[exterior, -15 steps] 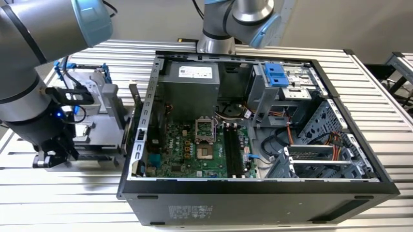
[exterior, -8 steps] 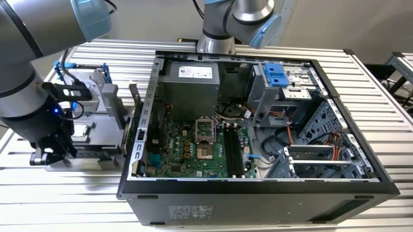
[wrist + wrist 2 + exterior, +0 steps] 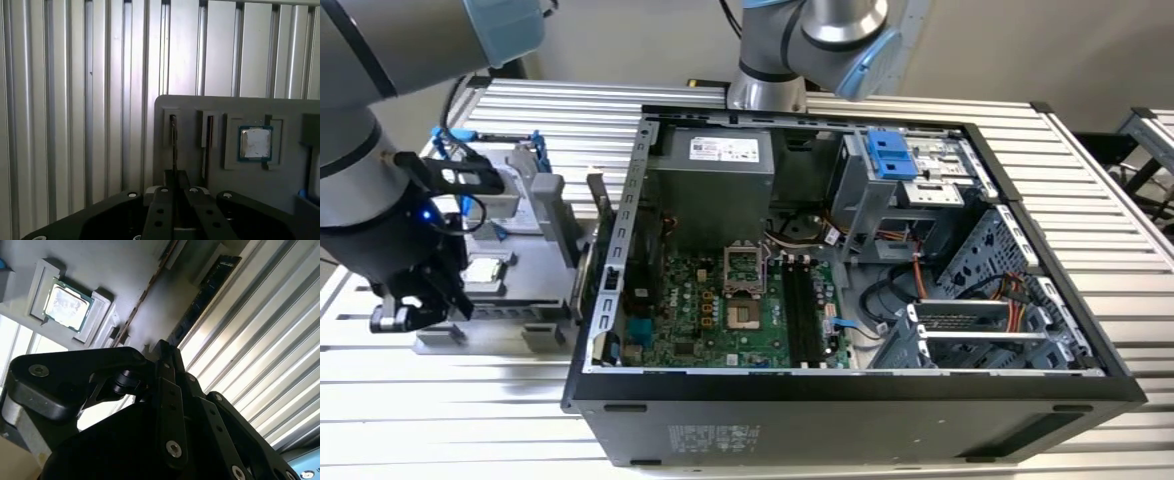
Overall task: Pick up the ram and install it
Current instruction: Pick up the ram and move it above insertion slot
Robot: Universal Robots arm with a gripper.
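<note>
In the exterior view, stood low on the exterior view's left with the black metal hand (image 3: 400, 318) down at the end of a grey moulded plastic holder (image 3: 507, 312), set on a ribbed aluminium surface (image 3: 1107, 200). Noted a small square silver processor chip (image 3: 483, 270) in a pocket just beside the hand. Noted across the frame's middle and right an open black sheet-metal computer case (image 3: 854, 385), its green motherboard (image 3: 694, 320) and long black slots (image 3: 801, 310) bare and well apart from the hand.

In the second wrist view, looked past the hand (image 3: 162, 346) to the ram (image 3: 210, 290), a long, narrow, very thin circuit-board stick, dark greenish with dark chips. Found it standing on edge in the holder (image 3: 100, 265), near end at the fingertips. Noted a second thin stick (image 3: 145, 295), edge-on, between ram and chip (image 3: 65, 305).

In the first wrist view, found the hand (image 3: 175, 180) drawn in to a narrow slit, the ram (image 3: 173, 142) running from its slot straight into it. Judged the hand closed on the stick's end, with the ram seated in the holder (image 3: 190, 107).

Judged the pick-up in hand, installation not begun. Judged so thin, stiff and smooth a board to call for a lift straight along its slot, without twist.
</note>
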